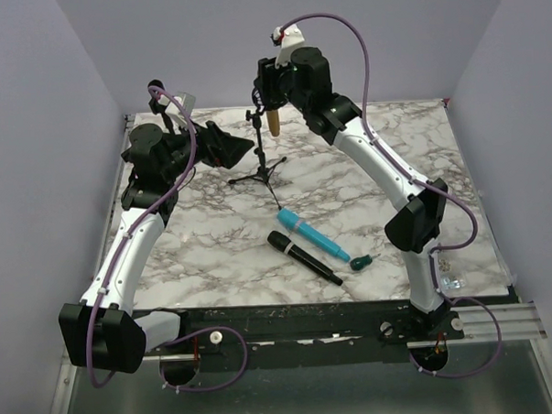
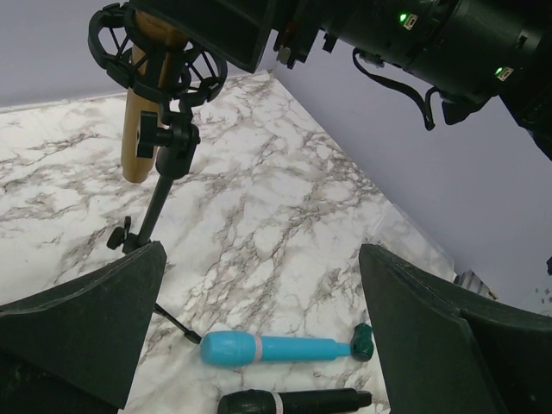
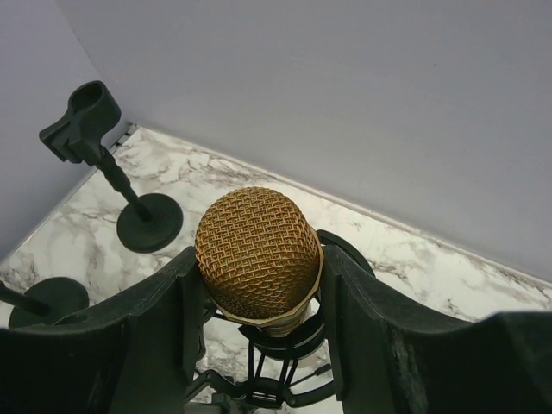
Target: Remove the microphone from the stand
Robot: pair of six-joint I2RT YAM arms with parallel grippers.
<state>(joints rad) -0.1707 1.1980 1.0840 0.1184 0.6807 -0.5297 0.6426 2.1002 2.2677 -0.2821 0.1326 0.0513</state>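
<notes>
Gold-mesh tan-bodied microphone [image 3: 257,246] sits in the black tripod shock-mount stand [image 1: 261,154] | your right gripper [image 3: 260,263] clamps its head | left gripper [image 2: 263,259] gapes empty near the stand | step: grasp looks made | next: draw it straight up

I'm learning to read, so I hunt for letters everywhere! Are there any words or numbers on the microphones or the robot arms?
There is no text that can be read in any view.
The gold microphone, blue microphone and black microphone show no letters.
The right arm shows green lights and pale labels too small to read.
</notes>
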